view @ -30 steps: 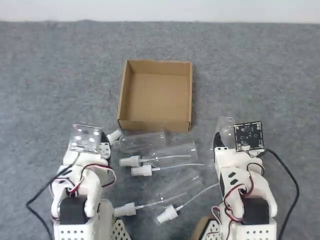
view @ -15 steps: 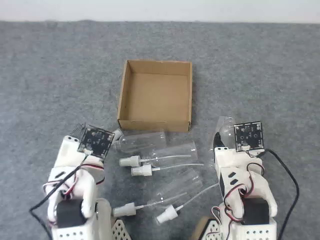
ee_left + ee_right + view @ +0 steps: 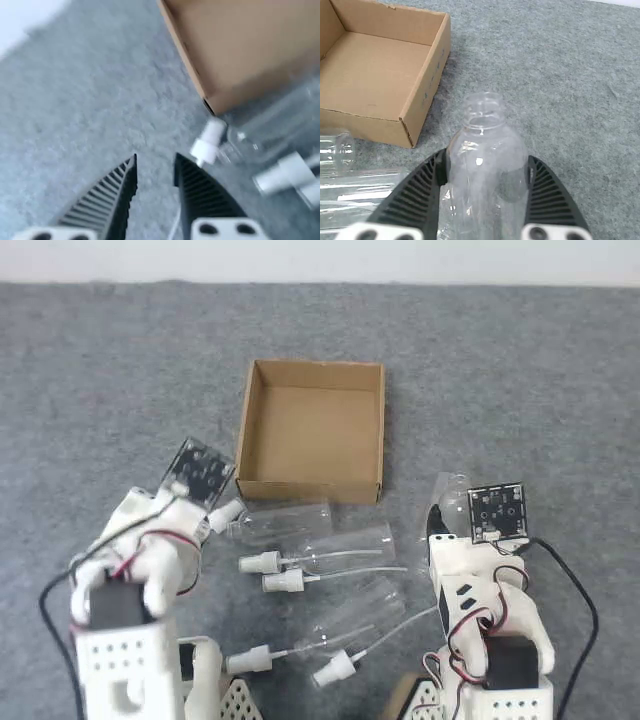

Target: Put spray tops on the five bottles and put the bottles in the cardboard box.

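My right gripper (image 3: 486, 160) clamps an open-necked bottle (image 3: 484, 125); my left gripper (image 3: 155, 161) hangs slightly parted, holding nothing, near a spray top (image 3: 207, 144) beside the cardboard box (image 3: 240, 45)

White printed arms (image 3: 480, 615) with red and black cables (image 3: 575, 585), black ridged pincer fingers (image 3: 412, 197).

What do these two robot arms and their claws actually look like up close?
The left arm and right arm are blocky white plastic shells with black motor blocks, draped in thin red and black wires. Each carries a small black square circuit board. The left gripper and right gripper have black, ridged, pointed fingers on white mounts.
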### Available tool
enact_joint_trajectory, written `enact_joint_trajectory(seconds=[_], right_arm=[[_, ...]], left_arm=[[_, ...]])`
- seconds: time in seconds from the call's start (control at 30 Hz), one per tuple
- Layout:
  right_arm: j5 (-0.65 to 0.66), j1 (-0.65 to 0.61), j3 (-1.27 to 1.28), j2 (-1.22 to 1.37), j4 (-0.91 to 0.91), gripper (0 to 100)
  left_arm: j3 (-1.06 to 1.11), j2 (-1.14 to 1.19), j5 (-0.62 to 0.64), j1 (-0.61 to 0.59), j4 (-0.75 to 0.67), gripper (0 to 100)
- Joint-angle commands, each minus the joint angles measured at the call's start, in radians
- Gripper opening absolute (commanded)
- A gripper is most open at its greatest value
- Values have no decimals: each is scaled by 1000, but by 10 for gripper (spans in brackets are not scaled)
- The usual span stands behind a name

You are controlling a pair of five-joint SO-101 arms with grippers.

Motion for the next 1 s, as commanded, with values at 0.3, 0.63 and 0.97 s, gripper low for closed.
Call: enact_joint_trajectory(seconds=[0.3, 0.63, 0.97], right_arm=[[0, 19, -5, -8, -16, 107], [0, 18, 9, -8, -25, 108], [0, 18, 9, -8, -25, 109]], left_arm=[[-231, 414, -48, -3, 34, 169], [-412, 763, -87, -3, 38, 169], [-529, 1010, -135, -3, 34, 169]])
